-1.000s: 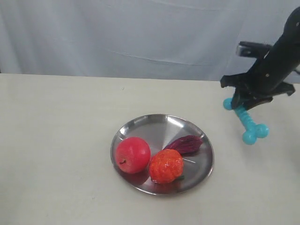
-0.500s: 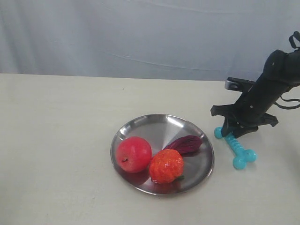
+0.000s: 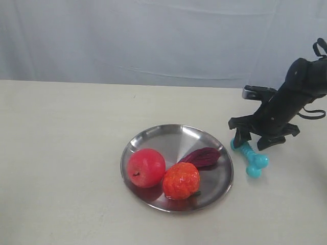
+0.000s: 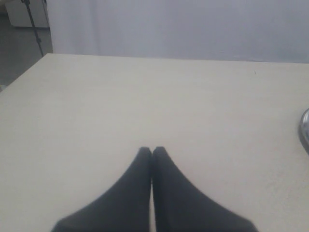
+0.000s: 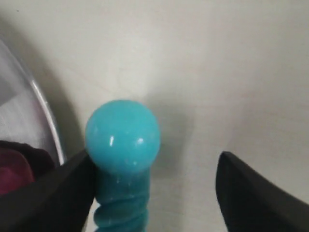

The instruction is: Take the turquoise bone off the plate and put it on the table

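The turquoise bone lies on the beige table just to the right of the steel plate, apart from its rim. My right gripper hovers low over the bone's far end and is open; in the right wrist view the bone rests against one finger, with a wide gap to the other. That view also shows the plate's rim. My left gripper is shut on nothing above bare table, and is out of the exterior view.
On the plate sit a red apple, an orange-red bumpy fruit and a dark purple item. A pale curtain backs the table. The plate's edge shows at the side of the left wrist view.
My right gripper came down and leftward with the bone, then opened. The bone now lies on the table beside the plate. The left arm has not visibly moved.
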